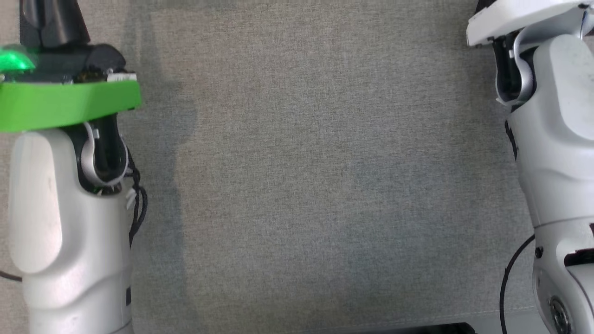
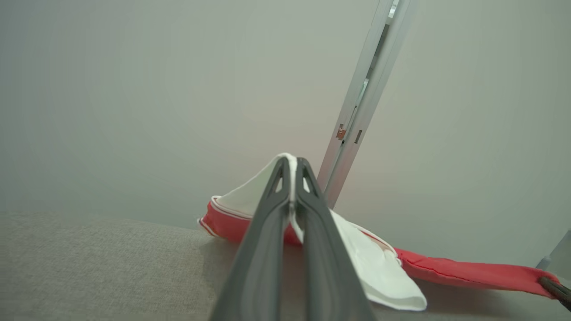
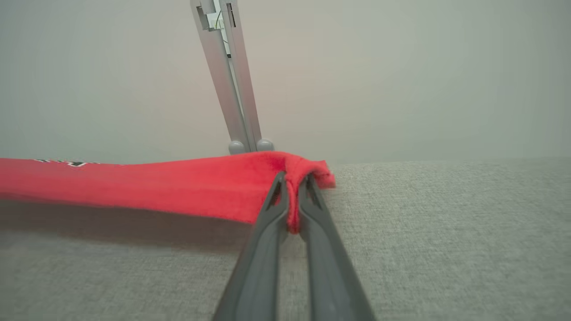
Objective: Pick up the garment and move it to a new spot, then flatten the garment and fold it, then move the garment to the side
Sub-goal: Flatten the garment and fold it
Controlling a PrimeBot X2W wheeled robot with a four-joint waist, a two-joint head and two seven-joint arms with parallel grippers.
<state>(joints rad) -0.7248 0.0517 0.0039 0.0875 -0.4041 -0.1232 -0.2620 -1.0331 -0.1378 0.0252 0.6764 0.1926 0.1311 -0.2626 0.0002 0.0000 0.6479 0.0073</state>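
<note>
The garment (image 3: 147,185) is red with white parts. In the right wrist view its red edge stretches leftward just above the grey cloth surface (image 3: 446,232), and my right gripper (image 3: 292,178) is shut on its bunched end. In the left wrist view my left gripper (image 2: 291,160) is shut on a white fold of the garment (image 2: 379,267), which trails off as a red strip toward the right, where a dark fingertip (image 2: 555,290) pinches its far end. In the head view both pale forearms (image 1: 69,222) (image 1: 557,162) reach up the sides.
The grey fabric-covered table (image 1: 315,176) spreads between the two arms in the head view. A silver metal post (image 2: 366,102) stands behind the garment against a plain pale wall. The same post (image 3: 229,76) rises in the right wrist view.
</note>
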